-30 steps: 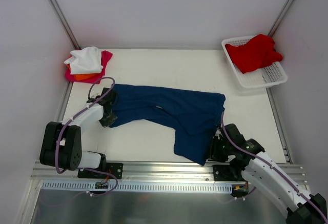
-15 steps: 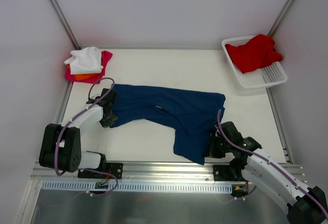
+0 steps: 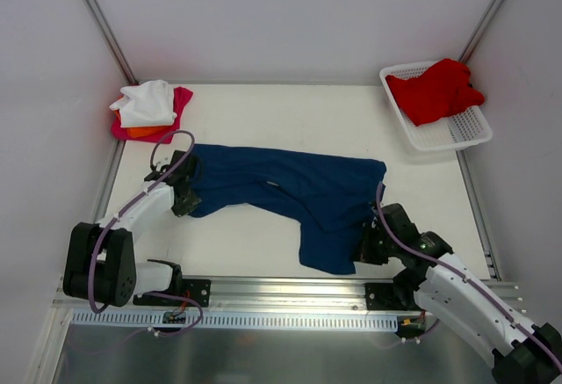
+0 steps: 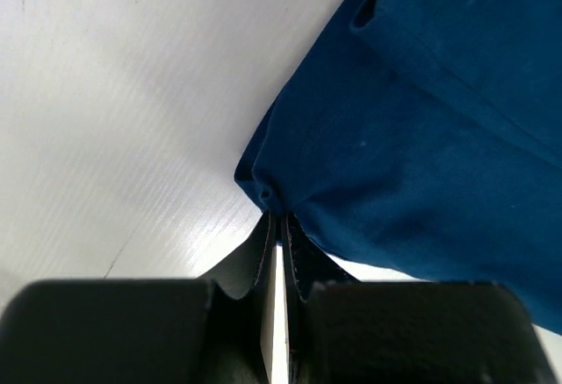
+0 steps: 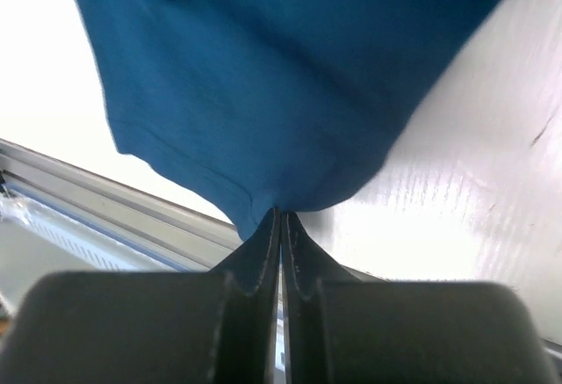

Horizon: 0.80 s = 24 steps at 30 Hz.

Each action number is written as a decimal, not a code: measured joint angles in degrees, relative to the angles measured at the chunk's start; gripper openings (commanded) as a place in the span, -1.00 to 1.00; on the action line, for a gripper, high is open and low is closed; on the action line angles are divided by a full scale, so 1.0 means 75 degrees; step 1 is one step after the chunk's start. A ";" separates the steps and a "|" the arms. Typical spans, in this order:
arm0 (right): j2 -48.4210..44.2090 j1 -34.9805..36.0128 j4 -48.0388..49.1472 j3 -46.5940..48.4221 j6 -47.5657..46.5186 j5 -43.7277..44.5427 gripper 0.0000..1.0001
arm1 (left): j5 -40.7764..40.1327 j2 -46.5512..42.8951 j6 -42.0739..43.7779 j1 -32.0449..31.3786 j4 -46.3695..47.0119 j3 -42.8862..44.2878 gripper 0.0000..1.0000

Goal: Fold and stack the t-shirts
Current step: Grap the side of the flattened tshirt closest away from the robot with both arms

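A navy blue t-shirt lies stretched across the middle of the table, one flap reaching toward the near edge. My left gripper is shut on the shirt's left end; the left wrist view shows the cloth pinched at the tips of the left gripper. My right gripper is shut on the shirt's near right corner, with the cloth bunched at the tips of the right gripper. White, orange and magenta t-shirts lie piled at the far left corner. A red t-shirt fills the basket.
The white lattice basket stands at the far right corner of the table. A metal rail runs along the near edge by the arm bases. Upright frame posts rise at both far corners.
My right gripper has closed on the near right corner of the navy shirt and shifted slightly forward. The left gripper has kept its hold on the left end.
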 measured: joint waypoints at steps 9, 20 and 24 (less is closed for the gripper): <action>0.1169 0.0000 0.0067 0.1574 -0.0501 0.0822 -0.99 | -0.0015 -0.0146 0.0221 0.0000 -0.0137 0.0740 -1.00; 0.1533 -0.0498 0.0070 0.2550 -0.0973 0.1614 -0.99 | -0.0108 -0.0289 0.0545 0.0423 -0.0268 0.1291 -1.00; 0.1731 -0.0962 0.0064 0.2780 -0.1151 0.1763 -0.99 | -0.0125 -0.0289 0.0641 0.0746 -0.0277 0.1405 -1.00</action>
